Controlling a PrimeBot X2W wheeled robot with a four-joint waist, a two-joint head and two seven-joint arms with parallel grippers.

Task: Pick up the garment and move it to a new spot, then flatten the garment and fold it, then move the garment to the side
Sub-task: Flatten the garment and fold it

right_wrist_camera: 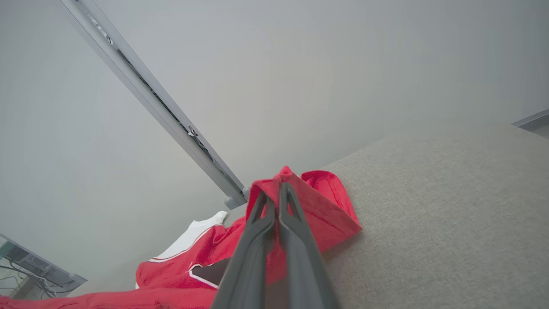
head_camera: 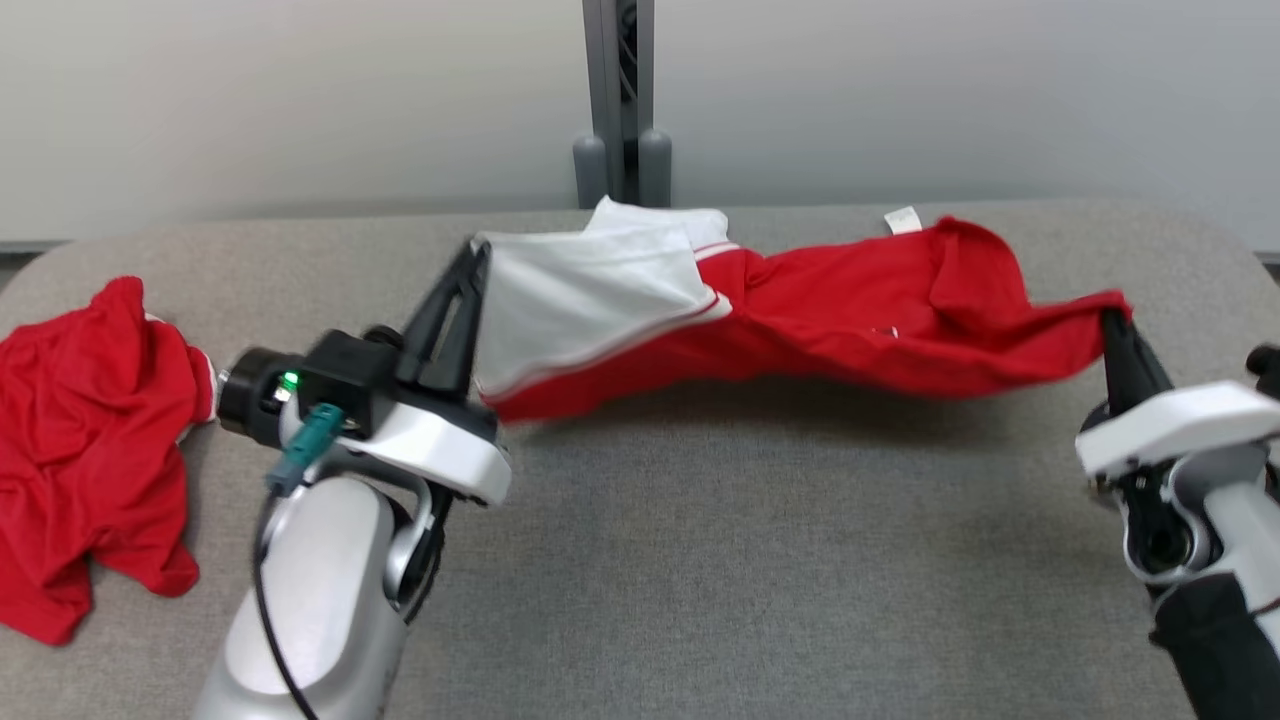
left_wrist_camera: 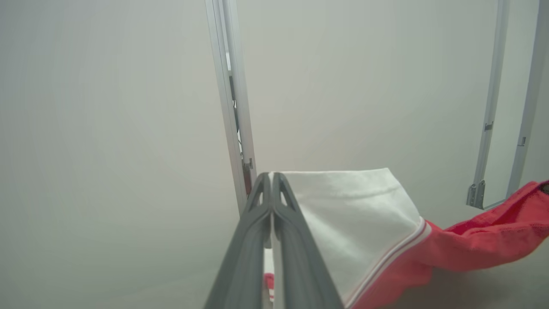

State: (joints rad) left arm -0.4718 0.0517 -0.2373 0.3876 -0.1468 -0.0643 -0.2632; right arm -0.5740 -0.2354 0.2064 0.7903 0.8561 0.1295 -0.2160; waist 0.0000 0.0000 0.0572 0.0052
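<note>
Red and white, the garment (head_camera: 800, 320) hung stretched between the 2 arms above the grey table (head_camera: 700, 560), toward its far edge. The left gripper (head_camera: 472, 262) was clamped shut on the white end. In the left wrist view its 2 fingers met at the tips (left_wrist_camera: 271, 176), with the white cloth fanning out to one side of them. The right gripper (head_camera: 1112, 325) was likewise closed, pinching a bunched red corner, and the right wrist view showed that corner folded over its fingertips (right_wrist_camera: 274, 189). Between the 2 holds the cloth sagged and twisted, with a shadow under it on the table. Whether its lowest part touched the surface could not be told. A small white label (head_camera: 902, 220) stuck up from the far edge.

A second red garment (head_camera: 90, 450) lay crumpled at the left end of the table, well apart from the held one. A grey post (head_camera: 620, 100) stood behind the table.

By my reading, the pick-up was done and the work stood at the carry or the start of flattening. No fold had been made. The next move probably called for both grips to hold while the arms drew apart to take out the twist. They could then lower the cloth evenly onto bare table, clear of the other heap.
</note>
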